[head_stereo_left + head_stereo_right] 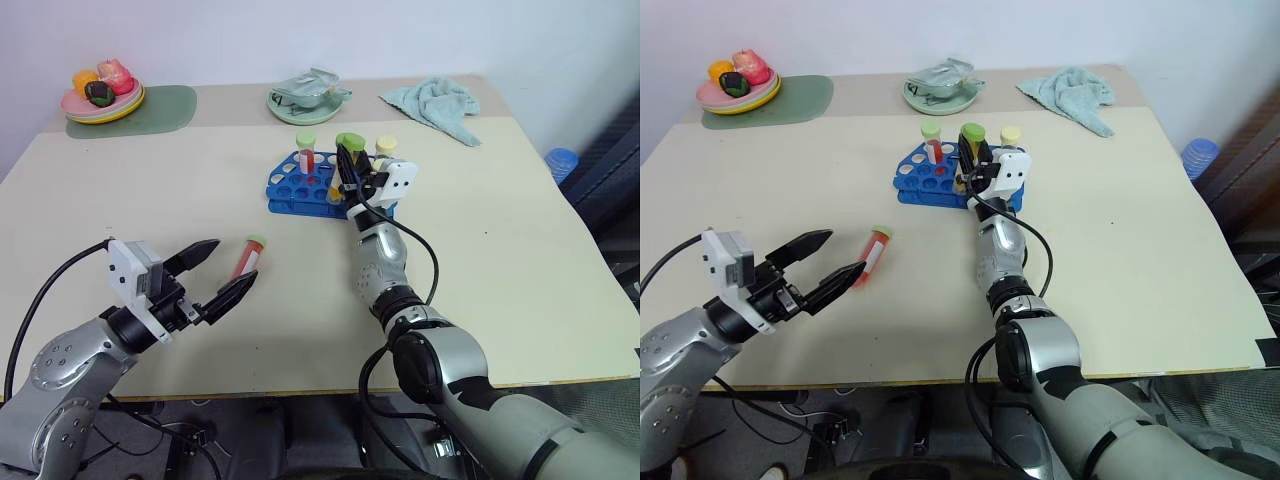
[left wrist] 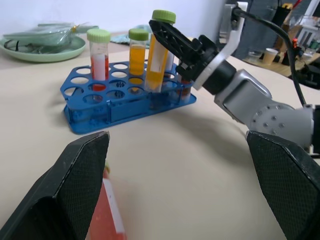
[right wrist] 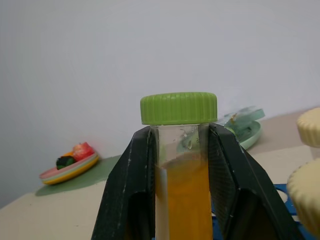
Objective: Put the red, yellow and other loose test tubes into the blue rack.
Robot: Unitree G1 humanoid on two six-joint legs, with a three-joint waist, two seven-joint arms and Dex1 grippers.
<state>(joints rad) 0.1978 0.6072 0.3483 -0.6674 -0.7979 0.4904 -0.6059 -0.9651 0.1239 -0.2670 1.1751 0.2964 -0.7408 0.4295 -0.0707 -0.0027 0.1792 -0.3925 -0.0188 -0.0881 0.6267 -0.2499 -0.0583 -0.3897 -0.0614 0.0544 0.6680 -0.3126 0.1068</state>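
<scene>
Nearest, the left gripper point(image 1: 218, 270) hovers with fingers spread beside a red tube point(image 1: 246, 257) lying on the bench point(image 1: 520, 250): light, smooth, likely to roll, best pinched mid-body. Farther, the right gripper point(image 3: 179, 150) clamps a yellow tube point(image 3: 182, 165) below its cap over the blue rack point(image 1: 290, 190).

My cream bench point(image 1: 520, 300) stands against a plain white wall point(image 1: 300, 35); dark floor point(image 1: 250, 435) shows below its near edge.
</scene>
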